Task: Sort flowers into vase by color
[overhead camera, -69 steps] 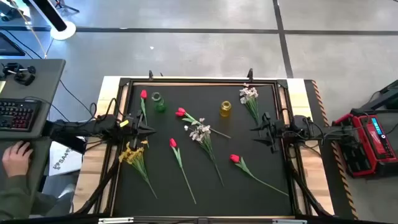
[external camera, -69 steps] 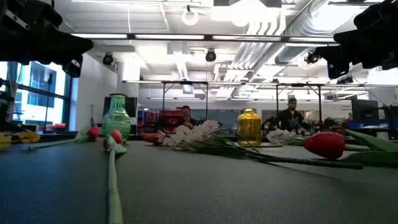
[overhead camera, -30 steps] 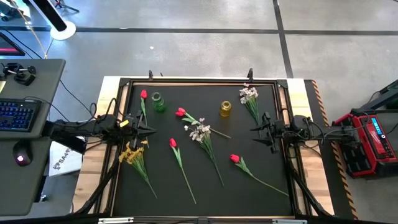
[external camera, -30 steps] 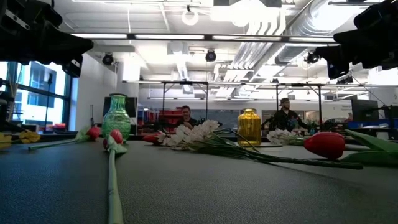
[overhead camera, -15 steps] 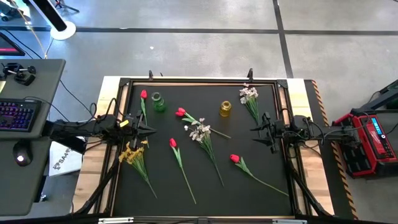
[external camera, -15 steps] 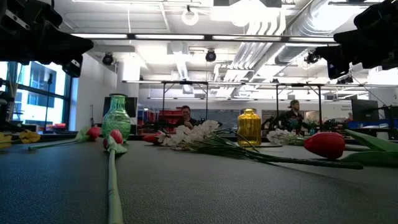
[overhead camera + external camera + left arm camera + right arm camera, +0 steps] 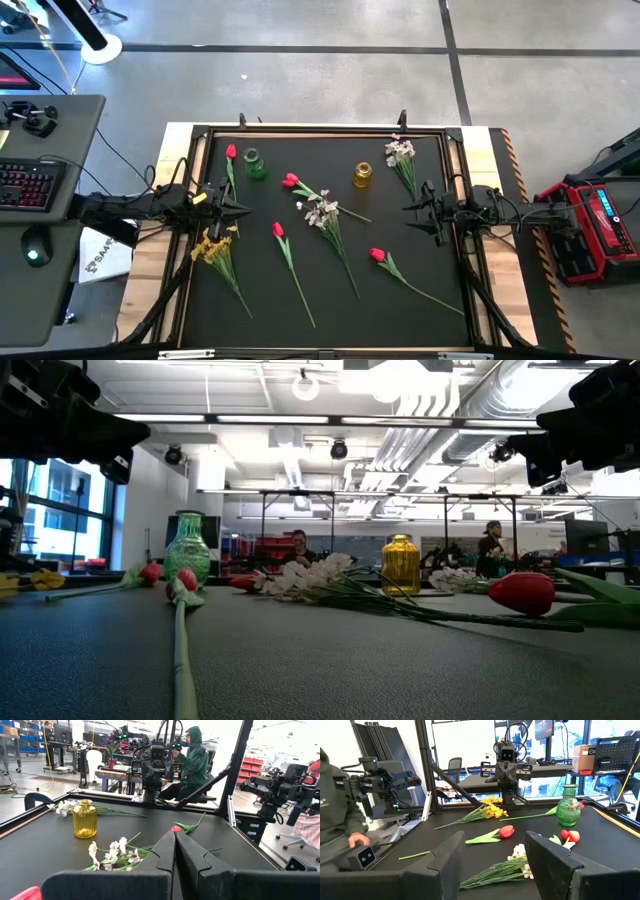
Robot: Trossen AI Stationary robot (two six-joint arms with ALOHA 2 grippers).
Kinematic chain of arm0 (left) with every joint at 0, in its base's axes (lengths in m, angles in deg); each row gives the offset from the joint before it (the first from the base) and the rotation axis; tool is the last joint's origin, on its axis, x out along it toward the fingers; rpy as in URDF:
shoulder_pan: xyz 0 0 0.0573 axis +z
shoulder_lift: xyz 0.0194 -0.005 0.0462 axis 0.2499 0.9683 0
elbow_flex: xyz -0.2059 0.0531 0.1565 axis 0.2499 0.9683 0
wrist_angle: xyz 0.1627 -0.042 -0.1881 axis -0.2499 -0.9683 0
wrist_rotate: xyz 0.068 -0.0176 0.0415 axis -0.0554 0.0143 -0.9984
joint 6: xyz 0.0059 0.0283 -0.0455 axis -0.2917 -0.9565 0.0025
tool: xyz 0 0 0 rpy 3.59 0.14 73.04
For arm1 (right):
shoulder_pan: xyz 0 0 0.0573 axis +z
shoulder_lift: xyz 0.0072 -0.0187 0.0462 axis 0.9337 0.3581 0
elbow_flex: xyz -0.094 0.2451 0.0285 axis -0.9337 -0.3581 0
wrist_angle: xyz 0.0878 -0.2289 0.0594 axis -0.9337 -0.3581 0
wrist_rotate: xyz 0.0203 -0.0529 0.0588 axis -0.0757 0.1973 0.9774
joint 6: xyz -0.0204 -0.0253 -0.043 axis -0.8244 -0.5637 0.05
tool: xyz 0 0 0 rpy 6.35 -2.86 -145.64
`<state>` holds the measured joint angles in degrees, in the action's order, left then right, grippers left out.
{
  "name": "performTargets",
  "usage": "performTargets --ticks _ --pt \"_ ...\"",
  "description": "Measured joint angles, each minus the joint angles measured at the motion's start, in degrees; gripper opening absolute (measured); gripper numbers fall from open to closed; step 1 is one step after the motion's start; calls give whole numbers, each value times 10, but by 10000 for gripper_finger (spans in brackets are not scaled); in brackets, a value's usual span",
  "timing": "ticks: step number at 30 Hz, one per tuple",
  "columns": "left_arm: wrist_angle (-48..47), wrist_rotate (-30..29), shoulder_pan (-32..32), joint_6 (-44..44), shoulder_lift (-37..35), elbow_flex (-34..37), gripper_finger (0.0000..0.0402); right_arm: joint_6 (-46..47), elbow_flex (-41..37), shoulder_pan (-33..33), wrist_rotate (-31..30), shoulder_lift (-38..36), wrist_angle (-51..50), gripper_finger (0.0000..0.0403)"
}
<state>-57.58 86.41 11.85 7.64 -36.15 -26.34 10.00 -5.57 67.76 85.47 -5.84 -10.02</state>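
Several flowers lie flat on the black table mat. Red tulips lie by the green vase (image 7: 231, 152), left of centre (image 7: 278, 230), far centre (image 7: 290, 181) and right of centre (image 7: 377, 255). One white spray (image 7: 322, 212) lies at the middle, another (image 7: 400, 152) at the far right, and the yellow spray (image 7: 213, 245) at the left. The green vase (image 7: 255, 165) and yellow vase (image 7: 362, 175) stand upright. My left gripper (image 7: 175, 836) hovers shut at the left edge, above the yellow spray. My right gripper (image 7: 495, 840) hovers open at the right edge.
A black frame (image 7: 320, 130) rims the mat, with posts at its far edge. A desk with a keyboard (image 7: 25, 185) stands left of the table and a red device (image 7: 590, 225) stands to its right. People are in the room beyond.
Neither arm nor any flower has moved. In the low view, a person in the room behind the table has walked toward the right.
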Motion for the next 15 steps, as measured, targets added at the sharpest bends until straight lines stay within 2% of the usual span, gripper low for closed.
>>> performTargets --ticks 15 --pt "0 0 0 0 0 0 0 5 0 0 0 0 1 195"
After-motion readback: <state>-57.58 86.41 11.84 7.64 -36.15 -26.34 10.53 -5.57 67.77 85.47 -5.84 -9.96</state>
